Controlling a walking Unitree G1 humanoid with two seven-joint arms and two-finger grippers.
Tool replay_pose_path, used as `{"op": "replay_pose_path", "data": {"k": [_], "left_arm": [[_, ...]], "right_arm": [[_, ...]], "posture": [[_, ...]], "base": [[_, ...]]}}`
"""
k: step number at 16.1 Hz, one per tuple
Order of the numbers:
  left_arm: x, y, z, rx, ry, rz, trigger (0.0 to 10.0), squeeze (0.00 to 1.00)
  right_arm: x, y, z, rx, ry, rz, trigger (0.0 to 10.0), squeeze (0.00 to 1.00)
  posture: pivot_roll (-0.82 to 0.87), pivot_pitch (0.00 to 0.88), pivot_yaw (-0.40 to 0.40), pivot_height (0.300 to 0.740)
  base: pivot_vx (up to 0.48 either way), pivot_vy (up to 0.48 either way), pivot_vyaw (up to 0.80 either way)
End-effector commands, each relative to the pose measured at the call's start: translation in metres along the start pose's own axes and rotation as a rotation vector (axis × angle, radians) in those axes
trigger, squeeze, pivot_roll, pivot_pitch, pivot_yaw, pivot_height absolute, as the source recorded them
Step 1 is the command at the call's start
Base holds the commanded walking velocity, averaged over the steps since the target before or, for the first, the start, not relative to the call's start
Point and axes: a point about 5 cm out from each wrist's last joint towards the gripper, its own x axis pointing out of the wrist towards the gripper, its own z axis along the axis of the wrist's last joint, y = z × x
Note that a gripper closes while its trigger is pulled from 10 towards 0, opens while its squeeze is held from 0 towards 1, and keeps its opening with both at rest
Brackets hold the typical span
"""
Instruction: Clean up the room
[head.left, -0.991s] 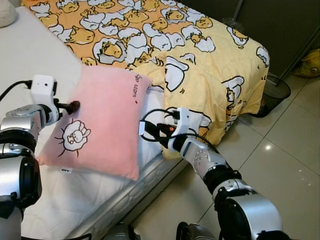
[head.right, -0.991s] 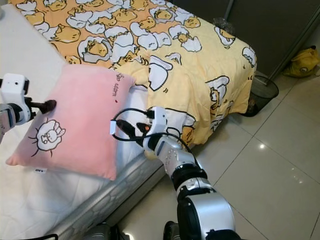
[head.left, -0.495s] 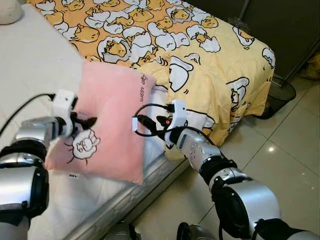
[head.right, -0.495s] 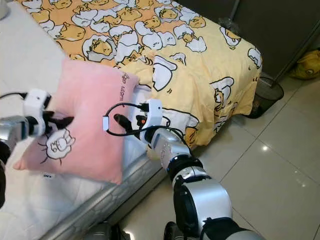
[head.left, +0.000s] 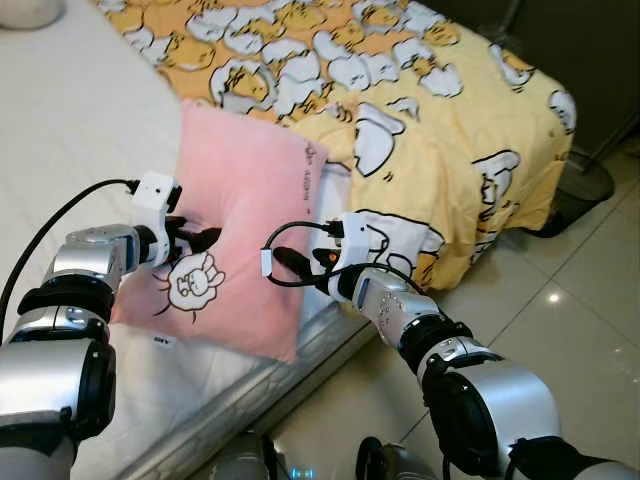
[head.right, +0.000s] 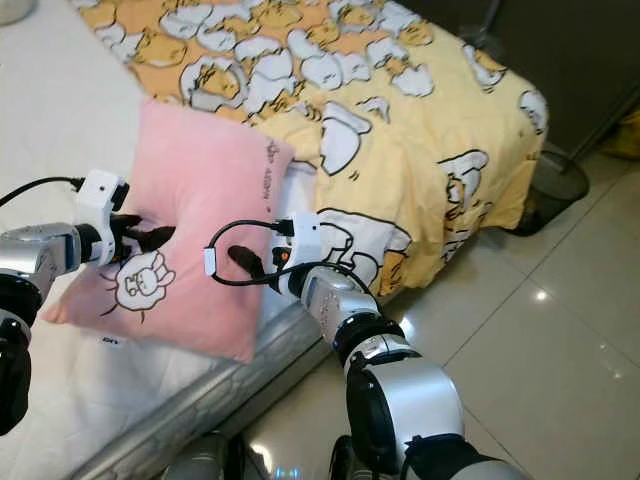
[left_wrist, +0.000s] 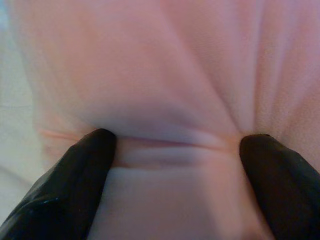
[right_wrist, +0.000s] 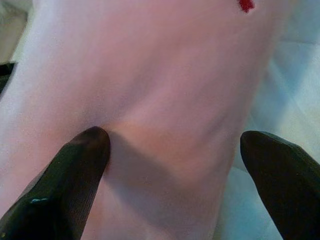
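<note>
Pink pillow (head.left: 240, 240): on bed (head.left: 70, 130), beside yellow blanket (head.left: 420, 110). Soft, light, squashy; best gripped at edges. Left claw (left_wrist: 175, 145) spread, pressing fabric fold. Right claw (right_wrist: 170, 145) spread against opposite edge.

Bed (head.left: 70, 130) w/ glossy tile floor (head.left: 590, 300)

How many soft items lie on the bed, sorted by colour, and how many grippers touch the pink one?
Pink pillow: 1
Yellow patterned blanket: 1
Total soft items: 2
Grippers touching the pillow: 2, the left gripper and the right gripper
</note>
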Motion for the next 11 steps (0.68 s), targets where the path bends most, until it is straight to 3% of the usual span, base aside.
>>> {"op": "replay_pose_path", "data": {"k": [1,3,5,7,8,9,11], "left_arm": [[0.009,-0.020,-0.023,-0.029,0.091,-0.099,10.0,0.00],[0.007,-0.033,-0.021,-0.036,0.079,-0.137,10.0,0.00],[-0.005,-0.071,-0.012,-0.010,0.044,-0.224,10.0,0.00],[-0.012,-0.079,-0.013,0.023,0.043,-0.225,10.0,0.00],[-0.014,-0.073,-0.022,0.046,0.066,-0.180,8.7,0.00],[-0.013,-0.062,-0.033,0.067,0.089,-0.120,0.0,0.00],[-0.012,-0.055,-0.039,0.040,0.087,-0.040,0.0,0.00]], "right_arm": [[0.027,0.068,-0.022,-0.008,0.056,0.153,10.0,0.00],[0.028,0.069,-0.021,-0.046,0.052,0.144,10.0,0.00],[0.029,0.073,-0.021,-0.114,0.054,0.129,10.0,0.00],[0.030,0.074,-0.020,-0.111,0.041,0.110,10.0,0.00],[0.031,0.078,-0.018,-0.099,0.024,0.110,0.3,0.00],[0.032,0.082,-0.017,-0.076,0.012,0.126,0.0,0.00],[0.033,0.085,-0.016,-0.047,0.002,0.146,0.0,0.00]], "posture": [[0.29,0.248,-0.038,0.740],[0.31,0.267,-0.032,0.740],[0.38,0.331,-0.025,0.740],[0.39,0.350,-0.029,0.740],[0.39,0.359,-0.034,0.740],[0.38,0.363,-0.041,0.740],[0.35,0.368,-0.055,0.740]], "base": [[0.000,0.000,0.00],[0.000,0.000,0.00],[0.000,0.000,0.00],[0.000,0.000,0.00],[0.000,0.000,0.00],[0.000,0.000,0.00],[0.000,0.000,0.00]]}}
